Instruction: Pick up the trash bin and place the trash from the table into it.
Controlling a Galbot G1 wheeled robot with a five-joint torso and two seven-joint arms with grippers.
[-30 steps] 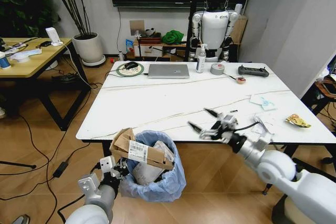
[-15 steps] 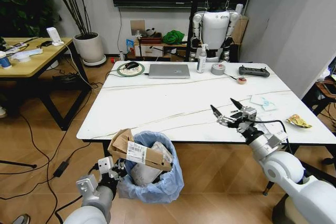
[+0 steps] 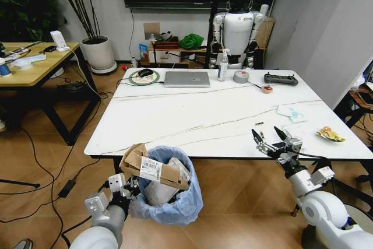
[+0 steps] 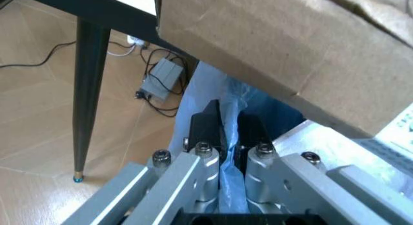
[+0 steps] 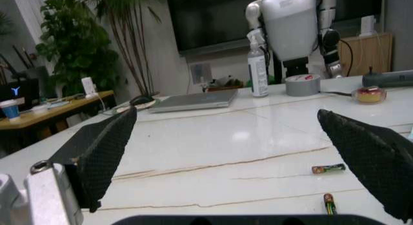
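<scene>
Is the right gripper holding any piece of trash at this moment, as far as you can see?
No, the right gripper is open with nothing between its fingers, hovering over the near right edge of the table.

Trash bin body hidden by bag, wrapper print unreadable

- Even, soft indoor light is seen throughout the room.
- Pale glare is reflected off the table.
- Close black fingertips are rendered blurred.
</scene>
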